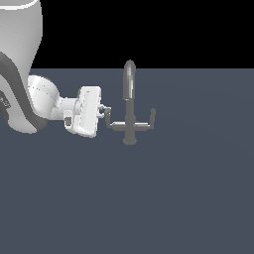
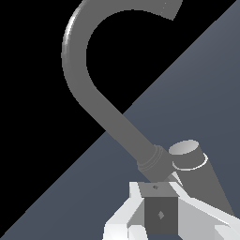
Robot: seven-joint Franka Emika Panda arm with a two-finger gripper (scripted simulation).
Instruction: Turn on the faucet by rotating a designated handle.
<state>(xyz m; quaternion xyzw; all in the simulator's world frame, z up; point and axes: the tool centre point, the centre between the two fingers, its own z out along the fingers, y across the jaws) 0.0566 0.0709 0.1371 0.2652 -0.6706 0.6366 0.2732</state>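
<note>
No writing shows; a plain slate-grey tabletop (image 1: 188, 198) under black backdrop, the tool (image 1: 105, 112) beside the faucet's (image 1: 129, 99) handle (image 1: 115, 125).

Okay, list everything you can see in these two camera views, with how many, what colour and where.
faucet: one, grey metal, standing upright on the surface a little to the exterior view's left of the middle; tall spout with a curved top.
handle: one, thin grey lever, on the faucet's side toward the exterior view's left, next to the claw.
second lever: one, grey, on the opposite side of the faucet, upturned tip, nothing touching it.
surface: one, dark blue-grey, flat, under the faucet.
robot arm: one, white, at the exterior view's left edge.
claw: one, white with grey fingers, at the handle's tip; whether it grips is unclear.
</note>
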